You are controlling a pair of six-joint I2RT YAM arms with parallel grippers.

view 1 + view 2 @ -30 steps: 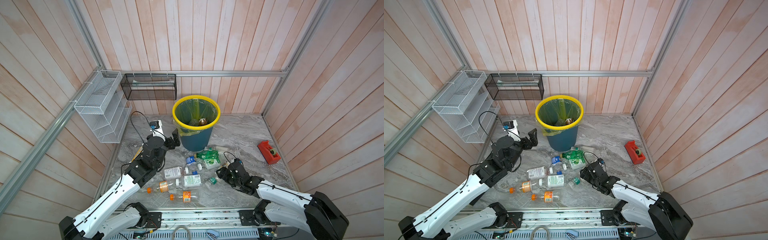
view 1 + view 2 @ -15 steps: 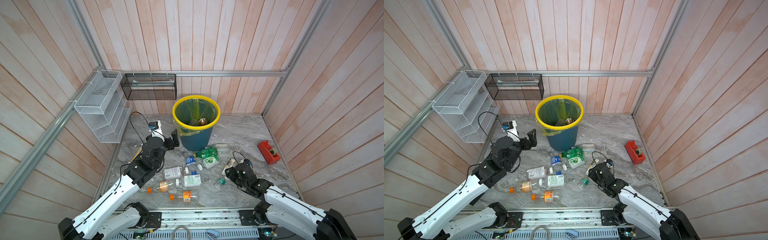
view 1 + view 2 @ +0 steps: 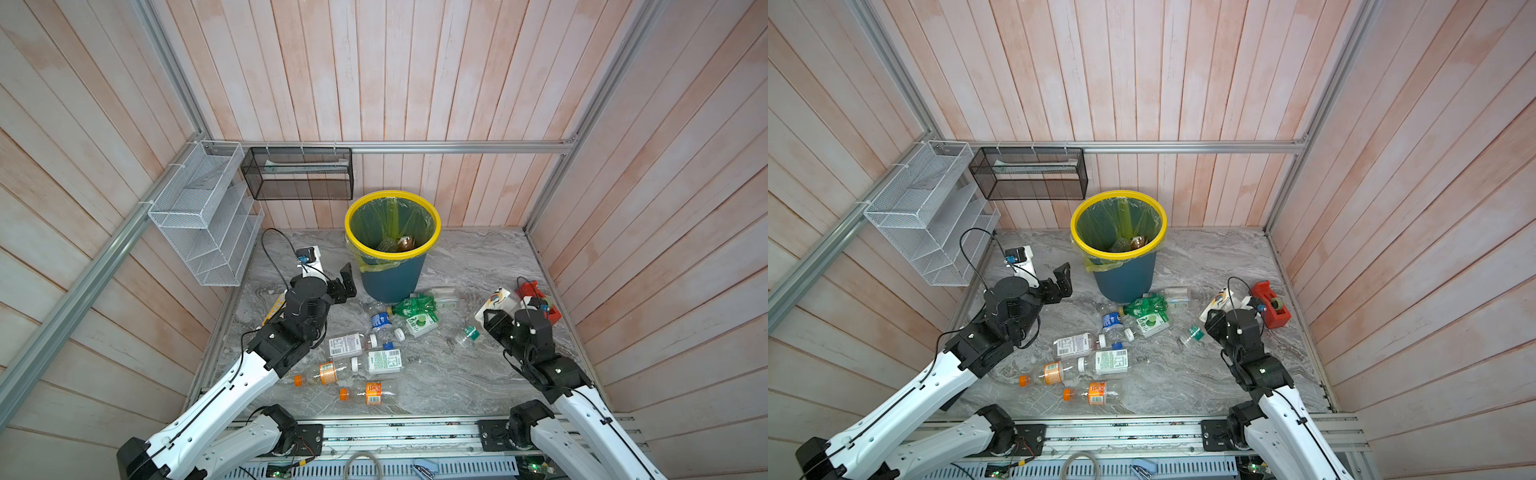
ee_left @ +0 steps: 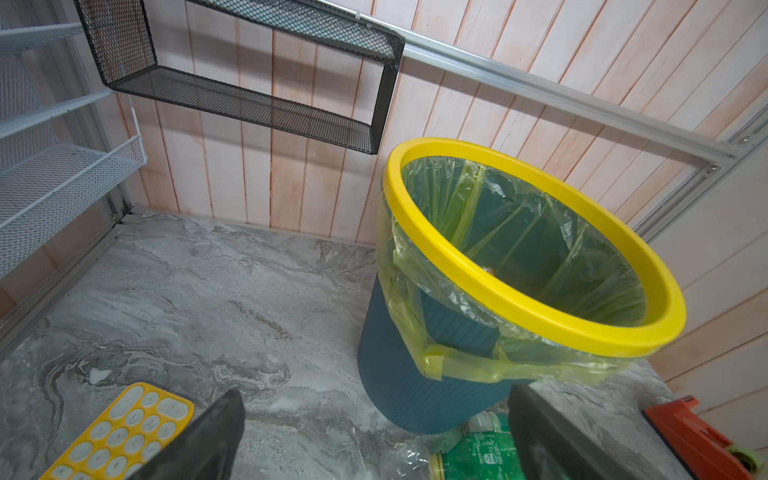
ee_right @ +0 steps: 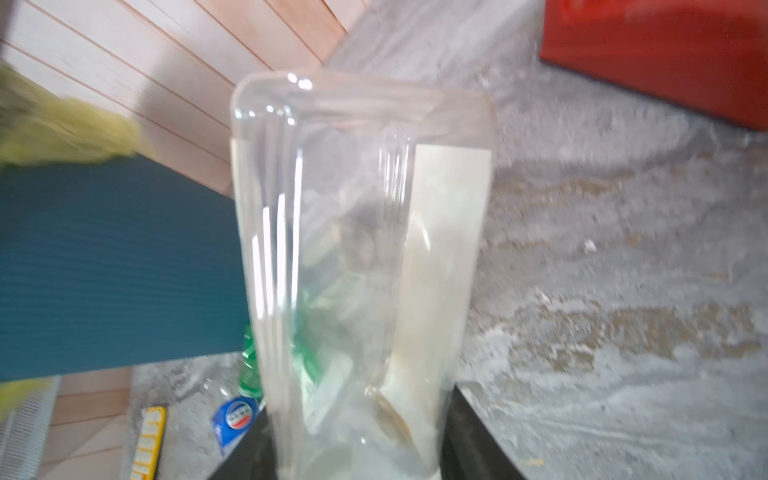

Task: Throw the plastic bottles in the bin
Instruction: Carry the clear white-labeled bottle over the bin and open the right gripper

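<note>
The bin [image 3: 392, 280] [image 3: 1125, 278], dark teal with a yellow rim and green liner, stands at the back middle and has bottles inside [image 3: 405, 243]. My right gripper [image 3: 490, 316] [image 5: 357, 436] is shut on a clear plastic bottle with a cream label [image 5: 361, 249] [image 3: 496, 300], held off the floor to the right of the bin. Open and holding nothing, my left gripper [image 3: 347, 282] [image 4: 374, 395] hovers beside the bin's left wall [image 4: 399, 374]. Several plastic bottles lie on the floor in front of the bin, among them a green one [image 3: 415, 305] and orange-capped ones [image 3: 372, 392].
A red tape dispenser [image 3: 540, 299] sits just behind my right gripper. A yellow calculator [image 4: 120, 432] lies under my left arm. A white wire rack [image 3: 203, 216] and a black mesh basket [image 3: 297, 172] hang on the back left walls.
My right gripper shut on the cream-labelled bottle while lifting it and swinging right toward the tape dispenser. The left arm stayed almost still.
</note>
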